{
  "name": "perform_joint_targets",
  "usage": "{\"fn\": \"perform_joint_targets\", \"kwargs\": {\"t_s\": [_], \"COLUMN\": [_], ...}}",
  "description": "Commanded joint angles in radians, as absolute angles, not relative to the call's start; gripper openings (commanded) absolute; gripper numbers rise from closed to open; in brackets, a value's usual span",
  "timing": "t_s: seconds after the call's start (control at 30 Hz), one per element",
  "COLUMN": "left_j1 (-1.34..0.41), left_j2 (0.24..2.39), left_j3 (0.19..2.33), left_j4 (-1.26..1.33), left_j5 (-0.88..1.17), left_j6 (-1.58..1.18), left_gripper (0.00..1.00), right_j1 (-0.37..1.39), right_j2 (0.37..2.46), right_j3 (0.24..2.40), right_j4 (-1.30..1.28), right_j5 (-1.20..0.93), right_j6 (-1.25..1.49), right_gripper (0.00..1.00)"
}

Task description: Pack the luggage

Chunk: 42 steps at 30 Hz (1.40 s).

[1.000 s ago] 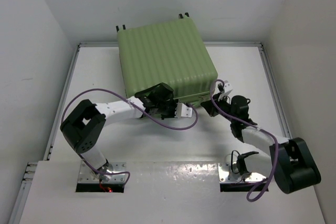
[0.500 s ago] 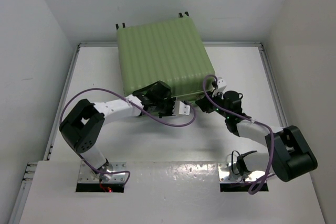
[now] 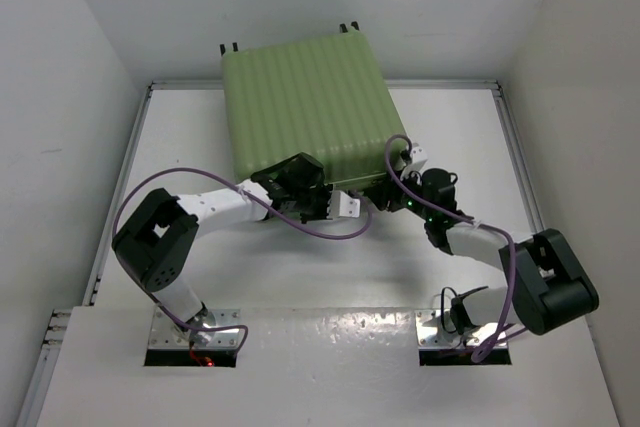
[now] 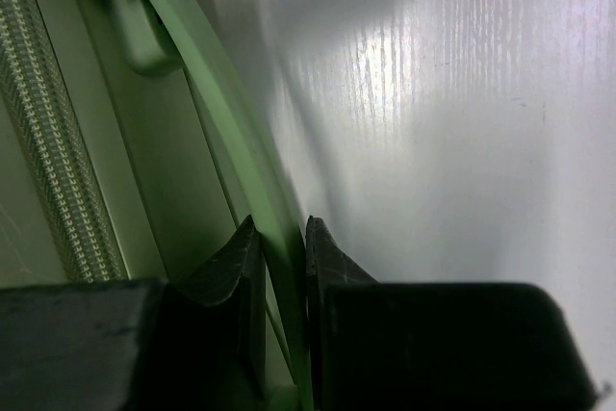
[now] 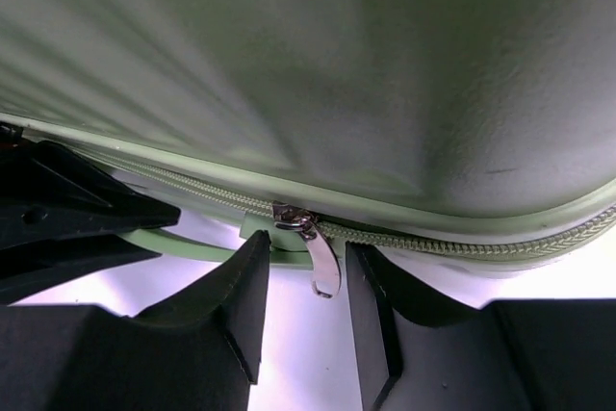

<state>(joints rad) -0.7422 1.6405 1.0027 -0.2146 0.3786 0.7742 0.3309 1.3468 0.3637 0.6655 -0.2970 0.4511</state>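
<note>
Since the luggage [image 3: 310,107] lies shut at the worktop's [image 3: 450,137] far middle, I reckon zipping is the step in hand.
Top: both sets of jaws sit at its near edge, close together.
Left wrist: left jaws narrow, pinching a green strap [image 4: 233,146] beside the zip [image 4: 56,141].
Right wrist: right jaws partly wide, straddling the zip pull [image 5: 322,265], not gripping.
Next: pinch pull, drag along track, left braces.

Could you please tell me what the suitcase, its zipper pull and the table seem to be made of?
Suitcase: likely hard plastic, matte pale green, with moulded ribs.
Zipper pull: probably metal, going by its shiny silver glint.
Table: perhaps white-painted wood, with faint grain lines and a slight sheen.
</note>
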Motion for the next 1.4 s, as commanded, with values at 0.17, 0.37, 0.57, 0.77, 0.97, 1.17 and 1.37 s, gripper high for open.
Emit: {"fn": "perform_joint_targets", "kwargs": {"t_s": [0.17, 0.37, 0.57, 0.77, 0.97, 1.17, 1.37], "left_j1": [-0.721, -0.721, -0.712, -0.651, -0.545, -0.367, -0.290], "left_j2": [1.621, 1.631, 1.621, 1.579, 1.531, 1.542, 1.618], "left_j3": [0.982, 0.991, 0.980, 0.948, 0.910, 0.920, 0.985], "left_j4": [-0.249, -0.249, -0.249, -0.324, -0.429, -0.491, -0.491], "left_j5": [0.417, 0.417, 0.399, 0.388, 0.330, 0.238, 0.169], "left_j6": [0.801, 0.801, 0.792, 0.825, 0.929, 1.044, 1.058], "left_gripper": [0.00, 0.00, 0.00, 0.00, 0.00, 0.00, 0.00], "right_j1": [0.333, 0.331, 0.302, 0.279, 0.180, 0.118, 0.103], "right_j2": [1.374, 1.365, 1.289, 1.200, 1.144, 1.230, 1.484], "right_j3": [0.443, 0.436, 0.372, 0.322, 0.290, 0.348, 0.494], "right_j4": [0.854, 0.873, 0.818, 0.707, 0.647, 0.698, 0.877], "right_j5": [-0.281, -0.239, -0.161, 0.015, 0.045, 0.014, -0.041], "right_j6": [0.459, 0.439, 0.379, 0.266, 0.184, 0.172, 0.222], "right_gripper": [0.25, 0.00, 0.00, 0.00, 0.00, 0.00, 0.00]}}
